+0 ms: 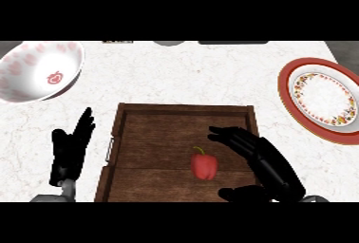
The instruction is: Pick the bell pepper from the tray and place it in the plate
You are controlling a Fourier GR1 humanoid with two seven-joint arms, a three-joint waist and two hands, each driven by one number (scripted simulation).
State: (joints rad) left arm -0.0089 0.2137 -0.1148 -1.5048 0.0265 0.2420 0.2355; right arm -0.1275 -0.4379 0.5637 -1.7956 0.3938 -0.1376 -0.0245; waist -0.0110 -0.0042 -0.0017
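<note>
just left of my right hand (270,163), the red bell pepper (204,166) lies on the floor of the brown wooden tray (161,137), its green stem pointing away from me. my right hand hangs over the tray's right part, released. its fingers (235,138) stretch out straight, slanted toward the far left, and the thumb (242,193) sticks out on the near side. the pepper sits at the open mouth of the gap between them. nothing of the hand is curled round it, and i cannot tell whether any part touches it. beyond this hand and off to its right, well apart, the red-rimmed plate (286,90) with a flowered band sits on the white marble counter (175,71). my left hand (70,152) rests just outside the tray's left edge, fingers up and relaxed, holding nothing. far beyond it stands a white bowl (35,71) with pink markings.
</note>
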